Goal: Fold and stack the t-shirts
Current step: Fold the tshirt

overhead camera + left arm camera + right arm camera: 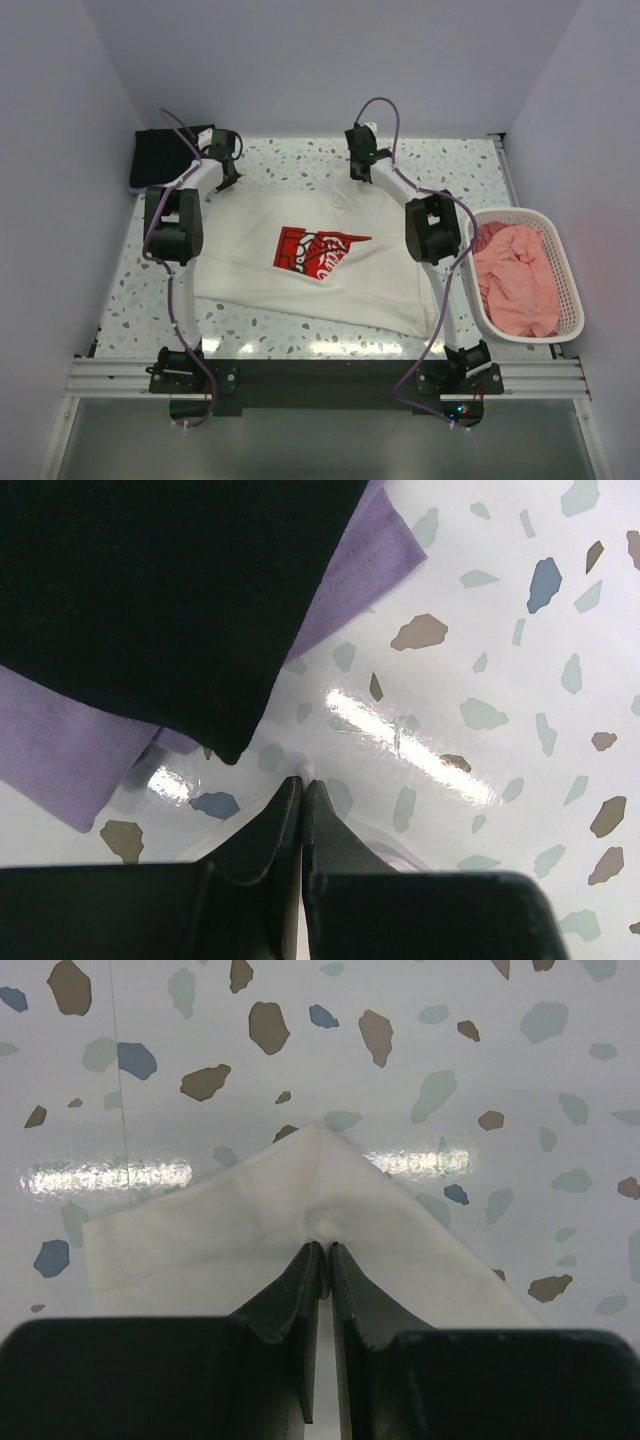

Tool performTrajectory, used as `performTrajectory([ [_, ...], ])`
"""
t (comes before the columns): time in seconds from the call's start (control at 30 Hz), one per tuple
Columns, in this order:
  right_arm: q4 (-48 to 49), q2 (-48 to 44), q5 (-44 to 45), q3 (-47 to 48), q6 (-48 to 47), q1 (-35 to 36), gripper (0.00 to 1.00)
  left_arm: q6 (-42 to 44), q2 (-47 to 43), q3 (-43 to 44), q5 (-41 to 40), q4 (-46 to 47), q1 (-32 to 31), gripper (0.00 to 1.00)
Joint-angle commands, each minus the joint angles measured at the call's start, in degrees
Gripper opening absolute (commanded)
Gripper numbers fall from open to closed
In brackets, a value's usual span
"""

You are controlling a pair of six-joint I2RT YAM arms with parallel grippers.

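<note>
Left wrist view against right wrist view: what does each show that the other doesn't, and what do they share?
Only the left wrist view: the black t-shirt lying on the lavender t-shirt, just beyond the left gripper. Only the right wrist view: a broad corner of the cream-white t-shirt, puckered where the right gripper pinches it. Both: the speckled table, and shut fingers at a cloth corner, though on the left only a white sliver shows at the tips.
</note>
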Motion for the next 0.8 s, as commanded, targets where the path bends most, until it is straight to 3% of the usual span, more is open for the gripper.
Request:
performTrajectory([
  [0.0,-0.7,-3.4,3.8,-0.2,1.0,-0.7,0.11,0.2,-2.2,-0.5,-0.2,2.4,-0.1,0.0],
  [0.3,-0.2,-7.4,0.8,-0.6,0.3,-3.0,0.13,0.0,-3.0,-2.0,0.2,3.5,0.5,0.0],
  [0.47,-0.1,-7.6,-3.1,-1.2,-0.5,-3.7,0.06,0.0,-3.3,-2.2,0.5,3.7,0.5,0.0],
  [0.53,-0.5,-7.6,-2.8,-1.1,-0.5,-4.0,0.0,0.0,-3.4,-2.1,0.7,3.8,0.6,0.0],
  [0.77,-1.5,-7.4,1.2,1.7,-2.3,-6.7,0.0,-0.1,-2.8,-1.3,1.4,4.4,0.6,0.0],
])
